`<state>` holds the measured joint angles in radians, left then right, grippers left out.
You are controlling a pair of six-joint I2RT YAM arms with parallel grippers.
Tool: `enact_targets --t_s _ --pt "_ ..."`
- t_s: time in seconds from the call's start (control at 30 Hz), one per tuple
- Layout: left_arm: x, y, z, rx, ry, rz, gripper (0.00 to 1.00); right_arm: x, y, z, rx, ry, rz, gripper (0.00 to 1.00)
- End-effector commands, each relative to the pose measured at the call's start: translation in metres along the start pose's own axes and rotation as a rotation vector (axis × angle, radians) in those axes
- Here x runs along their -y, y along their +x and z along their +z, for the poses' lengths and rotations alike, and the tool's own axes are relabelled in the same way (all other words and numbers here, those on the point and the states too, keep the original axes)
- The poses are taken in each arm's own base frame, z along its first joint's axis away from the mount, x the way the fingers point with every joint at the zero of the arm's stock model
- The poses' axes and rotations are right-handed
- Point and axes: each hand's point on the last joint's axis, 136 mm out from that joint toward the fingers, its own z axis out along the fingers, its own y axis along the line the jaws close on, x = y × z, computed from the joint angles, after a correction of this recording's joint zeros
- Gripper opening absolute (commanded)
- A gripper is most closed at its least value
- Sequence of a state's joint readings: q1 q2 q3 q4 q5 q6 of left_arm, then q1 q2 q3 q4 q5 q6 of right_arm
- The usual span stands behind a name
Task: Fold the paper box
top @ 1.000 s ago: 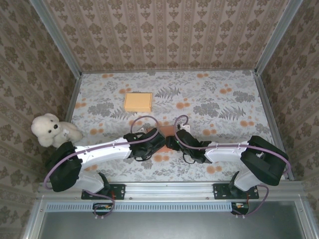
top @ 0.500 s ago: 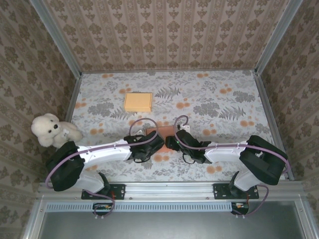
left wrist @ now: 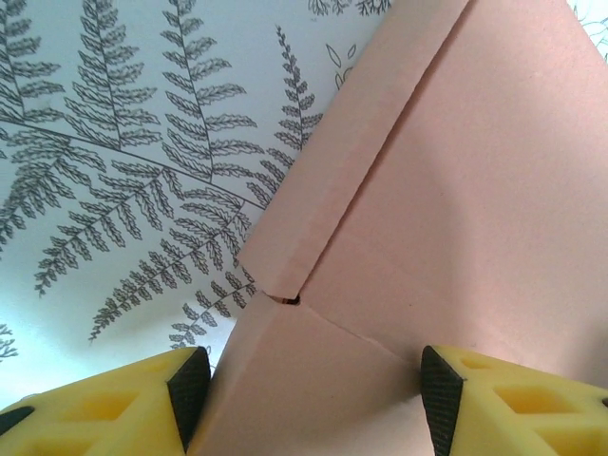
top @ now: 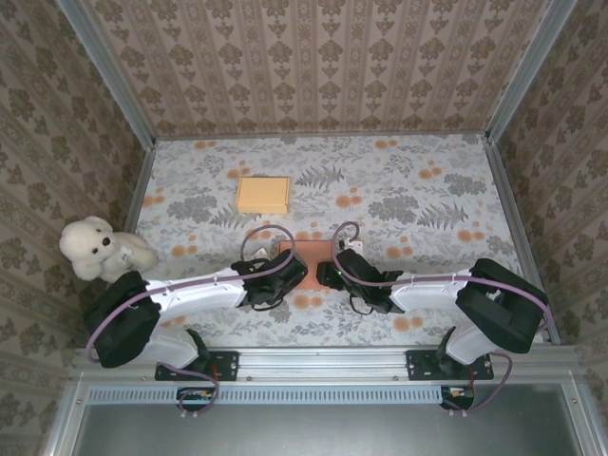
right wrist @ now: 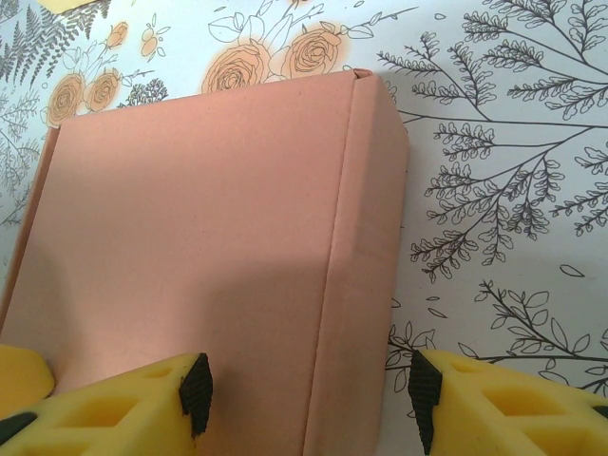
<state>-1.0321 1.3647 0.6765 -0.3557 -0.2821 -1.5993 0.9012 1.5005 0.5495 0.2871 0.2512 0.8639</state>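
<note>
Floral desk holds the box, seemingly folded, one corner slit gaping; right fingers open; left fingers flank it, grip unclear.

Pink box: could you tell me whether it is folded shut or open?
Folded shut: the pink box shows a flat lid down, its side flap creased over the edge.
</note>
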Motion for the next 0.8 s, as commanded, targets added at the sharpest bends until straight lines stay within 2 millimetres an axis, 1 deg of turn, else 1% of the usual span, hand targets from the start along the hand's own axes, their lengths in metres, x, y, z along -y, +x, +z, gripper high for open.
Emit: enact_targets --t_s 0.0,0.1,0.17,0.27,0.37,0.47,0.57,0.67,0.77 --pt "-0.015 -0.009 -0.005 0.031 -0.04 0.05 0.65 0.005 0.0 -0.004 0.0 0.018 -0.02 0.61" --pt "-0.013 -0.011 -0.015 0.031 -0.045 0.105 0.74 0.005 -0.001 -0.006 -0.001 0.025 -0.032 0.61" --pt "-0.014 -0.011 -0.023 0.033 -0.043 0.129 0.77 0.006 -0.002 -0.006 -0.001 0.032 -0.037 0.61" --pt "-0.013 -0.009 -0.032 0.033 -0.017 0.165 0.78 0.007 -0.003 -0.006 0.002 0.042 -0.043 0.61" --pt "-0.014 -0.021 -0.039 0.091 -0.003 0.213 0.77 0.007 -0.004 -0.004 0.002 0.044 -0.043 0.61" --pt "-0.001 -0.032 -0.034 0.123 0.096 0.242 0.75 0.007 -0.003 -0.002 -0.001 0.048 -0.046 0.61" --pt "0.006 -0.04 -0.031 0.123 0.156 0.214 0.74 0.007 -0.002 -0.001 -0.006 0.05 -0.045 0.6" --pt "0.01 -0.045 -0.032 0.139 0.169 0.2 0.76 0.007 -0.001 0.0 -0.009 0.049 -0.045 0.6" --pt "0.008 -0.05 -0.026 0.13 0.154 0.167 0.8 0.004 -0.001 0.002 -0.016 0.04 -0.048 0.6"
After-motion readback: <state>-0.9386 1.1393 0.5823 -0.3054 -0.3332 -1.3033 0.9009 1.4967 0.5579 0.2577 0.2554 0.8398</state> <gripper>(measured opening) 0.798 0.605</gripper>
